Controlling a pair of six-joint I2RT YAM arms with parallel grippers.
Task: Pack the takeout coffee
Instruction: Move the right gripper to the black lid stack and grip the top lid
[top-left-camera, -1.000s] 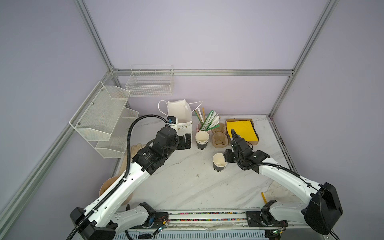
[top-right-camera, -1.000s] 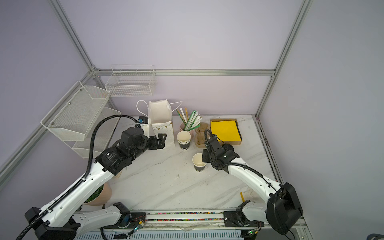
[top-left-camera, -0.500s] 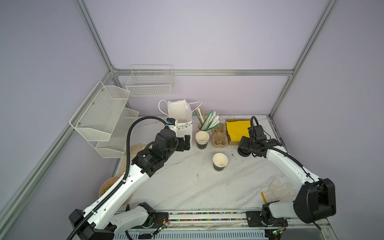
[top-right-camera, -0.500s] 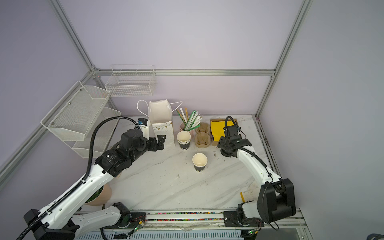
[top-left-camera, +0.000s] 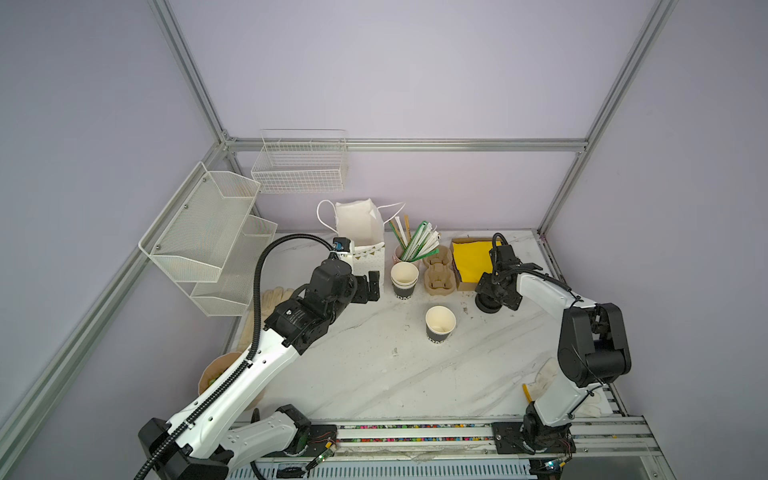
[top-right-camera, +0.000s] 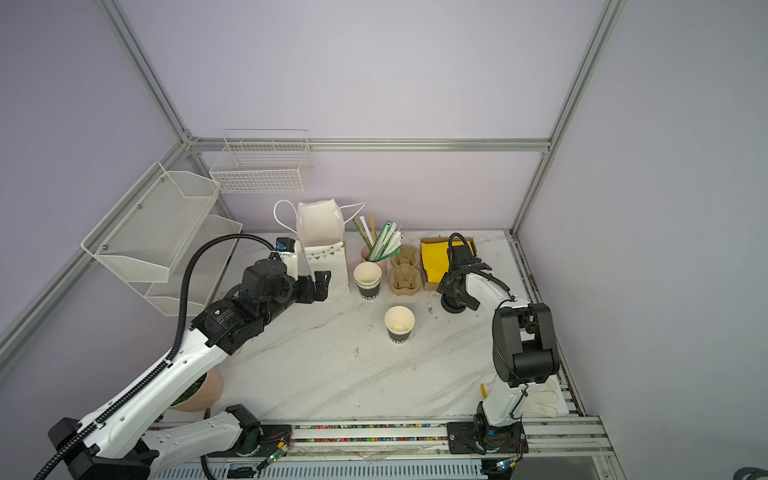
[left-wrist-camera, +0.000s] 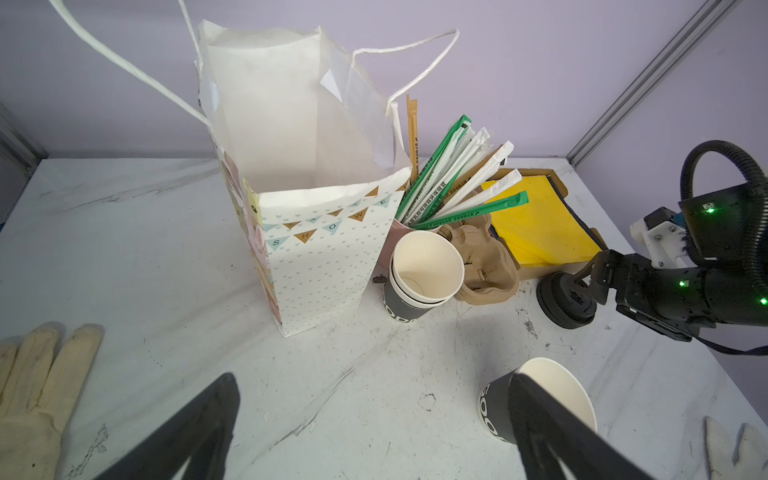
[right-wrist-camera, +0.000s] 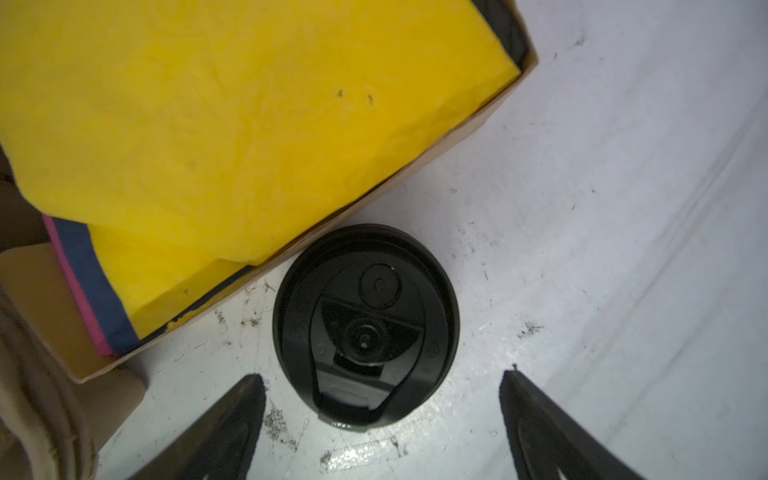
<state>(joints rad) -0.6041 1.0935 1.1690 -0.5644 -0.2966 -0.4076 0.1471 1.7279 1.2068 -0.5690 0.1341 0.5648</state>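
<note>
step: fetch a lid, I think | takeout coffee (top-left-camera: 440, 326): stands open, middle of worktop (top-left-camera: 374, 374) | right end effector (right-wrist-camera: 382, 376): spread, at black lid (right-wrist-camera: 365, 326), far right | left end effector (left-wrist-camera: 374, 376): spread, empty | next: pinch lid

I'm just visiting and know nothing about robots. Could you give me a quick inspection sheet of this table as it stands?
Surface: white marbled tabletop, scuffed with dark specks.
Job's things: takeout coffee cup upright, lidless, mid-table; black lid flat beside the cardboard box; paper bag standing open at the back.
Clutter: stack of cups, pink cup of straws, pulp cup carriers, work gloves.
Grippers: left gripper open, empty, near the bag; right gripper open above the lid, not gripping it.
Cables: black corrugated hose arching over the left arm.
Surroundings: lilac walls, aluminium frame, wire baskets.
</note>
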